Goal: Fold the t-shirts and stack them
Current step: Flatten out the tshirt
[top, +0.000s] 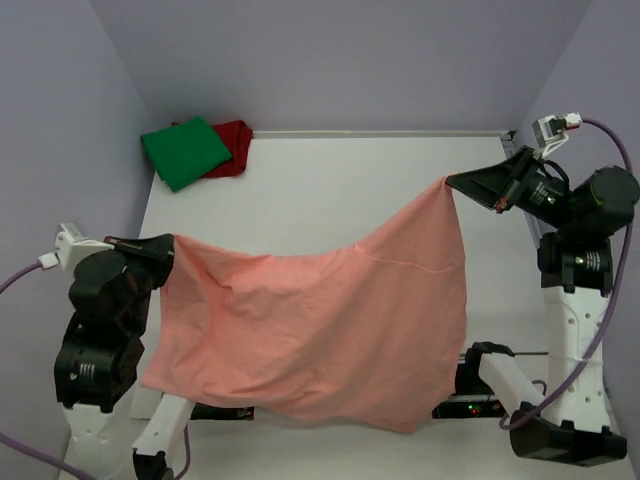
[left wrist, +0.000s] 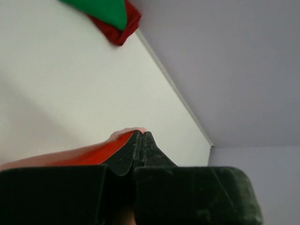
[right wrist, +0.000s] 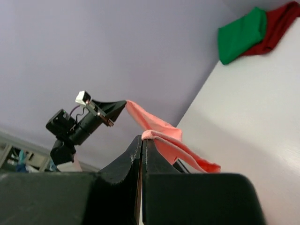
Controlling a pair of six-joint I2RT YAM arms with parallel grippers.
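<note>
A salmon-pink t-shirt [top: 320,320] hangs spread in the air between both arms, its lower part draping toward the near table edge. My left gripper [top: 172,241] is shut on the shirt's left top corner; in the left wrist view the gripper [left wrist: 142,133] pinches the pink cloth [left wrist: 70,157]. My right gripper [top: 450,181] is shut on the right top corner, higher and farther back. The right wrist view shows this gripper [right wrist: 143,137] with a pink hem [right wrist: 164,136] bunched at its tips. A folded green t-shirt [top: 185,150] lies on a dark red t-shirt [top: 235,140] at the back left corner.
The white table [top: 320,180] is walled by lilac panels at the left, back and right. The folded shirts show again as green [right wrist: 241,33] over red [right wrist: 276,23] in the right wrist view. The arm bases [top: 500,385] stand at the near edge, partly behind the hanging cloth.
</note>
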